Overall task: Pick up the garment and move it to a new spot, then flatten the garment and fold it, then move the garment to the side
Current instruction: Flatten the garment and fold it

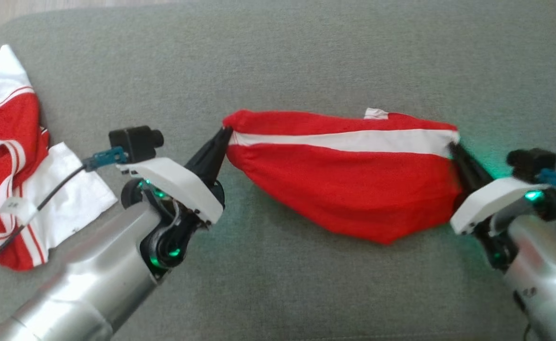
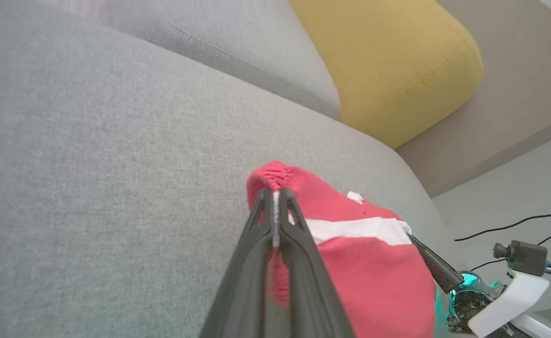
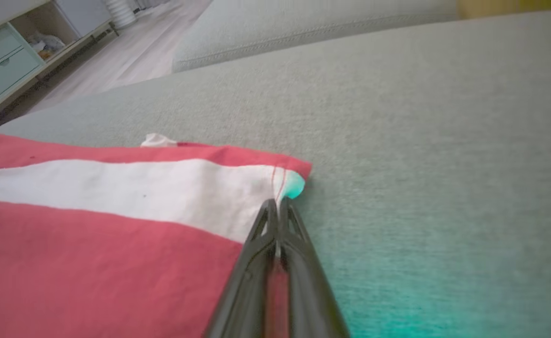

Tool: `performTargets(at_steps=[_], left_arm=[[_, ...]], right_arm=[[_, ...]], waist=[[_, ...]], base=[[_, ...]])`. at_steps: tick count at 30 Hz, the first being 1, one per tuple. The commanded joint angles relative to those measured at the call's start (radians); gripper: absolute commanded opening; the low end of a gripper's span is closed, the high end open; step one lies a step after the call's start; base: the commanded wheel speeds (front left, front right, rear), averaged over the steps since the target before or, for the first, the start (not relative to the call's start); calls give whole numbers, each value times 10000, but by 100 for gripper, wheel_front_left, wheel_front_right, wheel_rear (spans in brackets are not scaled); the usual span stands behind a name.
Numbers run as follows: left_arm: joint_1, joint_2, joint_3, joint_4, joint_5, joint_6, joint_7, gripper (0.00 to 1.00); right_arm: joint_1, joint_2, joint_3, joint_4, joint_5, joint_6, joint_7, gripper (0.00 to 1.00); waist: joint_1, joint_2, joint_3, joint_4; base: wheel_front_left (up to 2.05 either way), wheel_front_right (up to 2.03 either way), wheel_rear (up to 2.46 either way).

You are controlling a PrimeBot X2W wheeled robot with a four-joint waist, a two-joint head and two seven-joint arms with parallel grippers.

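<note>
At the garment's left end, the left gripper (image 1: 224, 136) had its two dark fingers pressed together on a bunched red corner, and cloth showed in the slit between them in the left wrist view. At the opposite end, the right gripper (image 1: 453, 148) had its fingers closed too. They pinched the corner where the white stripe (image 1: 354, 140) met the side edge, and a strip of red fabric sat between them in the right wrist view.

The garment (image 1: 344, 189) was red, with that one broad stripe running from end to end. It lay stretched between the two grippers across the middle of the grey sofa seat (image 1: 306, 57). Its upper edge was pulled fairly straight, and its lower part sagged into a rounded point toward the robot. A small white tag (image 1: 375, 113) stuck up from the upper edge. Green light from the wrists tinted the seat beside each gripper.

Well apart, at the seat's left edge, lay a second red-and-white garment (image 1: 8, 156), crumpled, with a black cable (image 1: 46, 199) running across it. A yellow cushion (image 2: 388, 61) stood beyond the seat in the left wrist view.
</note>
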Motion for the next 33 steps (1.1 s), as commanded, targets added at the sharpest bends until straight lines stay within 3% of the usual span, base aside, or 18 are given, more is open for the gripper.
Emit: performTargets(at_steps=[1, 8, 13, 19, 26, 33], left_arm=[[-793, 299, 468, -231, 197, -50, -190, 0], [-2963, 275, 664, -139, 1753, -148, -797, 0], [-5594, -485, 1102, 839, 2911, -436, -1526, 0], [-7589, -1222, 1529, 2143, 4052, -998, -2062, 0], [-6538, -972, 1308, 2085, 4980, -1249, -2113, 0], [-2530, -772, 419, 1384, 6105, -1279, -2116, 0]], right_arm=[[-452, -312, -6, -320, 100, -7, -204, 0], [-2085, -1134, -1497, -1558, -271, -7, -309, 0], [-4032, -1693, -2955, -2435, -1072, -7, -311, 0], [-5451, -1782, -4128, -3614, -2112, -7, -312, 0], [-4257, -1675, -4009, -4410, -2188, -7, -310, 0], [42, -1499, -3887, -5023, -1657, -7, -172, 0]], waist=[[0, 0, -54, -95], [0, 0, 289, -523], [0, 0, 851, -783], [0, 0, 1180, -1097], [0, 0, 1273, -1231], [0, 0, 1190, -1099]], base=[[0, 0, 0], [0, 0, 0], [0, 0, 0], [0, 0, 0], [0, 0, 0], [0, 0, 0]])
